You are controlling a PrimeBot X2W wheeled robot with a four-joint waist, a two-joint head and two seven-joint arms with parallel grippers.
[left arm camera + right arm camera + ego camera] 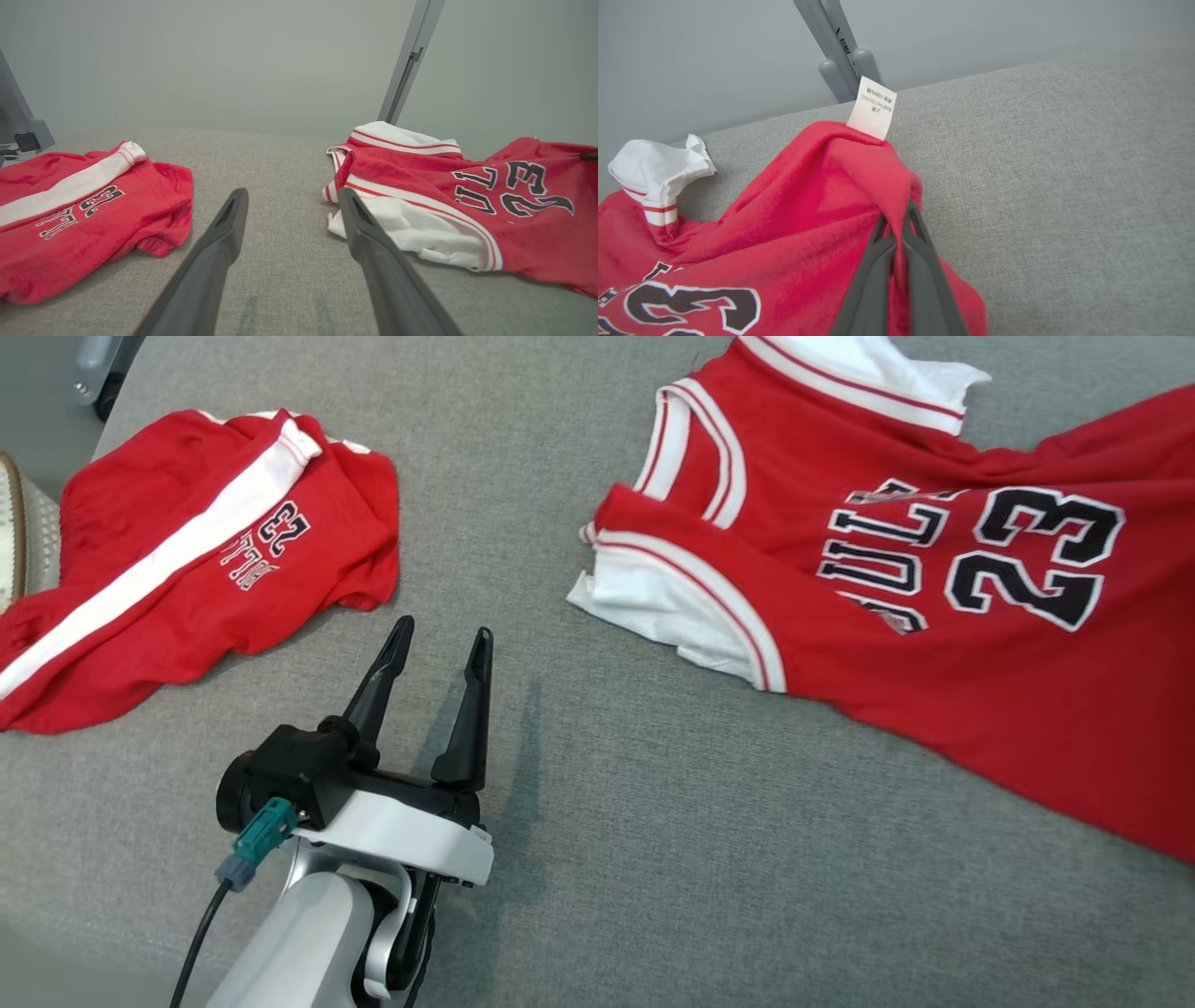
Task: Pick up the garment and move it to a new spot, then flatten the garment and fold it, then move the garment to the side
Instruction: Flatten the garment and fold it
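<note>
The garment (pixel 934 644), a red jersey with white trim and the number 23, lies crumpled across the right of the grey surface. In the right wrist view my right gripper (pixel 896 214) is shut on a raised red fold of the garment (pixel 808 224), just below its white care label (pixel 872 108). My left gripper (pixel 444 627) hovers open over bare surface left of the jersey, with nothing between its fingers. In the left wrist view the left gripper (pixel 293 191) points between the two red pieces, with the jersey (pixel 420 172) beyond its right finger.
Red shorts (pixel 187 569) with a white stripe lie bunched at the left, and appear in the left wrist view (pixel 70 219). A grey metal post (pixel 406 65) rises behind the surface's far edge. A pale woven object (pixel 14 532) sits at the left border.
</note>
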